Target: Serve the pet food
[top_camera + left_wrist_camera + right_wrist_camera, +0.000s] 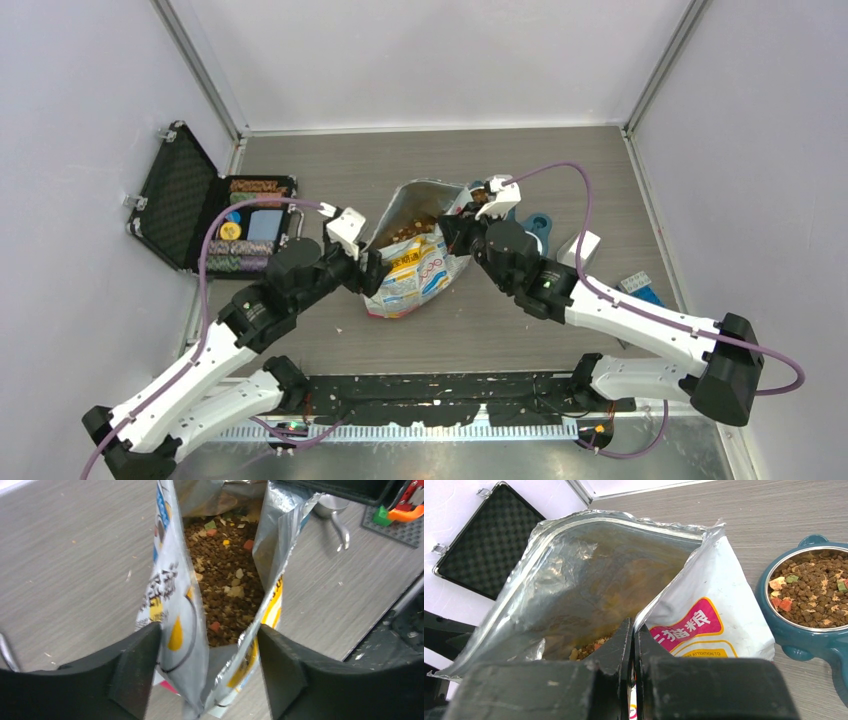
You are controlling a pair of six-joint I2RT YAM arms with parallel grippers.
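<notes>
The pet food bag (415, 262), silver foil inside and printed white outside, stands open in the middle of the table. Brown kibble (225, 580) fills its lower part. My left gripper (209, 635) is open and closing around the bag's near end, one finger beside each outer face. My right gripper (634, 627) is shut on the bag's top edge by the pink label. A teal bowl (796, 637) to the right of the bag holds kibble (814, 587). A metal scoop (334, 512) lies on the table beyond the bag.
An open black case (185, 205) with poker chips sits at the far left. A small white box (585, 245) and a blue item (640, 288) lie right of my right arm. A dark mat with a green and orange piece (395, 512) lies by the scoop.
</notes>
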